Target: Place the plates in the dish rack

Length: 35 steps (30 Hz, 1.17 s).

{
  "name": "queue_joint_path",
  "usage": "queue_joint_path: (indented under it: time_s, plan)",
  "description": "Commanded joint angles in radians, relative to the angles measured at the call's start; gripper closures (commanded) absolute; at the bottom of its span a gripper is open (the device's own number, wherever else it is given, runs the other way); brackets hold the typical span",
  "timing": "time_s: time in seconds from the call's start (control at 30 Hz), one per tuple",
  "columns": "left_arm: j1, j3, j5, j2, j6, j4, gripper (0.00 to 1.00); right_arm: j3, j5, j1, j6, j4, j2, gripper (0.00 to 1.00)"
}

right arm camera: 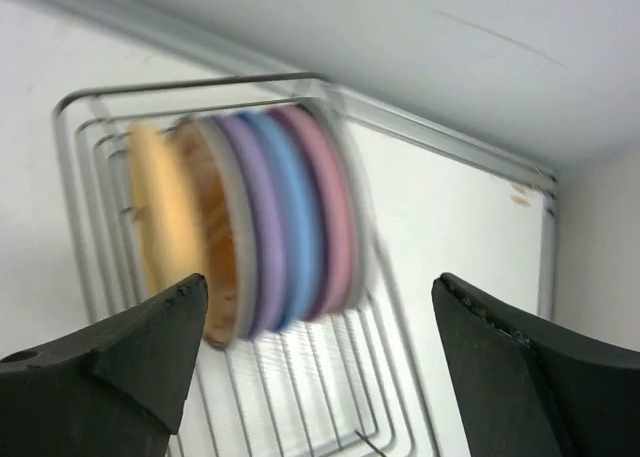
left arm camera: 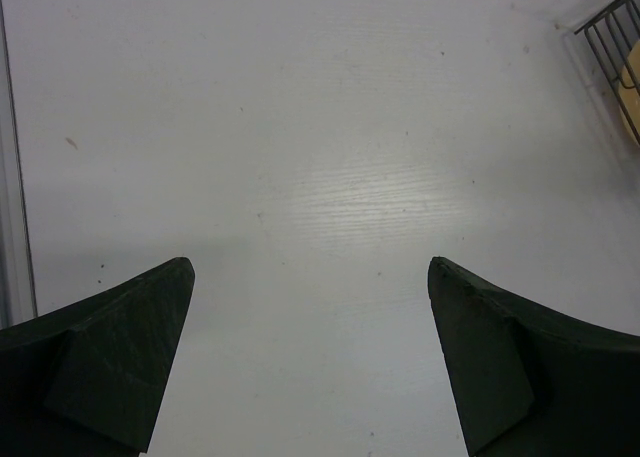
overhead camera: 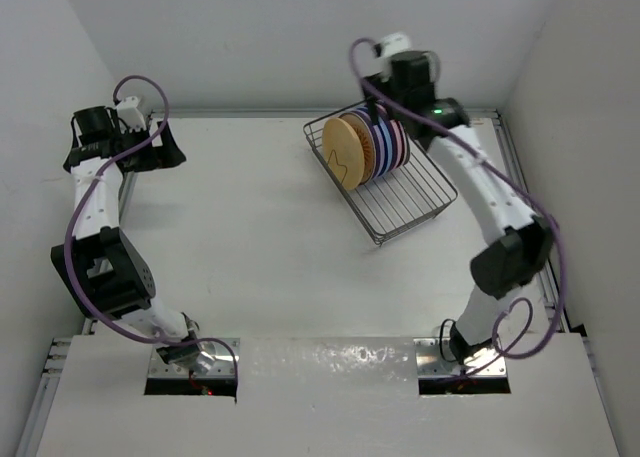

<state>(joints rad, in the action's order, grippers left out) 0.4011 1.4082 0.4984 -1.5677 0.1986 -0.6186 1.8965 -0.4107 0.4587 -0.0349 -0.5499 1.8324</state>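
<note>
Right arm (overhead camera: 482, 180) outstretched; right pincer (right arm camera: 320, 302) wide by racked plates (right arm camera: 270, 227); left pincer (left arm camera: 310, 277) wide.

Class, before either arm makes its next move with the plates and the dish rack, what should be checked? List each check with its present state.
1. Right gripper open, holding nothing: ok.
2. Left gripper open and empty above the table: ok.
3. Plates standing on edge inside the dish rack: ok.
4. No plate lying outside the rack: ok, none shows from above.
5. Each plate in its own slot: cannot tell; they are packed close and blurred.
</note>
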Motion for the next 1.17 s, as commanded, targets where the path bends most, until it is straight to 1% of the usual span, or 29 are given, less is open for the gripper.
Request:
queue_joint_path:
  time_s: [0.0,0.03,0.07,0.1,0.13,0.17,0.2,0.23,0.27,0.3,0.4,0.6,0.73,0.97,1.13]
  plan:
    - [0.012,0.031,-0.012,-0.008,-0.034,0.069,0.0,-0.088,0.091,-0.179,0.172,0.008,-0.146,0.08]
    - [0.013,0.029,-0.021,-0.012,-0.048,0.082,0.0,-0.158,0.123,-0.227,0.209,0.004,-0.185,0.07]
    - [0.013,0.029,-0.026,-0.021,-0.054,0.088,0.0,-0.189,0.15,-0.327,0.252,-0.004,-0.2,0.07]
    - [0.013,0.032,-0.03,-0.026,-0.06,0.092,0.0,-0.221,0.188,-0.383,0.342,-0.013,-0.211,0.06]
    - [0.015,0.037,-0.027,-0.031,-0.068,0.1,0.0,-0.29,0.255,-0.499,0.387,-0.025,-0.232,0.06]
    - [0.015,0.04,-0.026,-0.043,-0.073,0.105,0.0,-0.327,0.274,-0.544,0.442,-0.028,-0.243,0.06]
    - [0.015,0.044,-0.024,-0.048,-0.077,0.108,0.0,-0.365,0.28,-0.577,0.441,-0.024,-0.254,0.06]
    - [0.016,0.047,-0.023,-0.052,-0.086,0.118,0.0,-0.437,0.264,-0.595,0.425,-0.01,-0.266,0.06]
    - [0.016,0.049,-0.026,-0.061,-0.093,0.123,0.0,-0.465,0.219,-0.594,0.403,-0.001,-0.286,0.04]
    - [0.016,0.054,-0.027,-0.067,-0.099,0.131,0.0,-0.512,0.22,-0.594,0.38,0.01,-0.294,0.04]
    - [0.016,0.072,-0.023,-0.1,-0.123,0.146,0.0,-0.543,0.242,-0.597,0.414,0.022,-0.288,0.01]
    - [0.016,0.126,0.005,-0.166,-0.18,0.171,0.0,-0.507,0.165,-0.595,0.498,-0.074,-0.245,0.01]
    - [0.016,0.135,0.0,-0.183,-0.188,0.169,0.0,-0.527,0.135,-0.595,0.52,-0.099,-0.26,0.01]
    - [0.013,0.077,-0.001,-0.167,-0.185,0.174,0.0,-0.58,0.092,-0.597,0.543,-0.047,-0.314,0.01]
    - [0.012,0.077,0.003,-0.166,-0.186,0.175,0.0,-0.586,0.072,-0.595,0.561,-0.018,-0.328,0.01]
